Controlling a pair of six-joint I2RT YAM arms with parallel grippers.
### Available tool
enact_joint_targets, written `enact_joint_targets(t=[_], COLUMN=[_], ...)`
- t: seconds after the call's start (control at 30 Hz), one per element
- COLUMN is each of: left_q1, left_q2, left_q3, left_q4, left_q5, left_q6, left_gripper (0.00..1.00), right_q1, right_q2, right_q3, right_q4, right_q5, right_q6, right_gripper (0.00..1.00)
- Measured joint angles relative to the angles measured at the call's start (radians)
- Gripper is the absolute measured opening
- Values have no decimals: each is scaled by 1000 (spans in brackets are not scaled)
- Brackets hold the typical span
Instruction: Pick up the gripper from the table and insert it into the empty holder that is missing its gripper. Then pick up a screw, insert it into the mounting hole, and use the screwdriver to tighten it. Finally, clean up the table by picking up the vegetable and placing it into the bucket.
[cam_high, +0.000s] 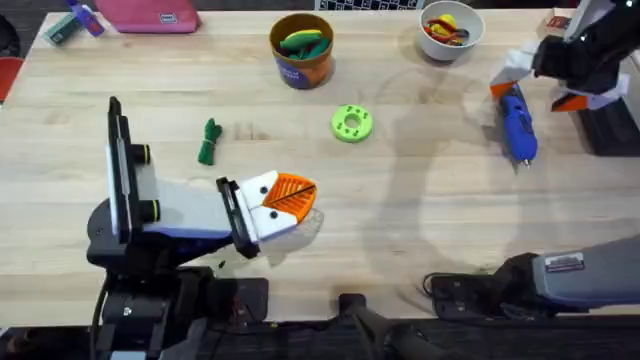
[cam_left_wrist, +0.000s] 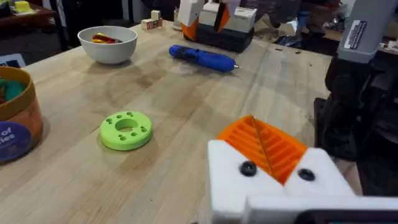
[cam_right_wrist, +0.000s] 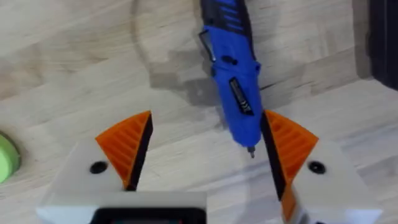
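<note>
The right gripper (cam_right_wrist: 199, 155) hangs over the far right part of the table with its 2 orange pads spread wide, and the blue screwdriver (cam_high: 518, 122) lies flat on the wood below it. In the right wrist view the screwdriver's tip end sits between the pads, close to 1 of them, so the spread looks meant to straddle the barrel for a grasp; nothing is clamped yet.

The left gripper (cam_high: 290, 197) rests low near the front middle of the table. Its orange pads look pressed together, with no gap visible in the overhead or left wrist view, and I cannot tell whether any small part is pinched between them.

The green holder (cam_high: 351, 123) lies flat near the table's center, well apart from both arms, its middle opening facing up and looking empty. The small dark green vegetable (cam_high: 208, 141) lies on the wood to the left of the holder, not yet cleared away. The bucket (cam_high: 302, 50) stands at the far edge, already holding a larger green-and-yellow toy, and a white bowl (cam_high: 451, 30) of red and yellow bits stands to its right.
</note>
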Motion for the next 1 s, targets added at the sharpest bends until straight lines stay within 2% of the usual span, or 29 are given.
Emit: enact_joint_targets(t=[0.27,1.0], left_q1=[0,0], left_q2=[0,0], left_q3=[0,0], left_q4=[0,0], left_q5=[0,0], left_q6=[0,0], left_gripper=[6,6], right_q1=[-87,-110], right_q2=[75,260], right_q3=[-2,-2], right_q4=[99,221], right_q5=[-31,-102], right_q6=[-89,-228], right_gripper=[994,992])
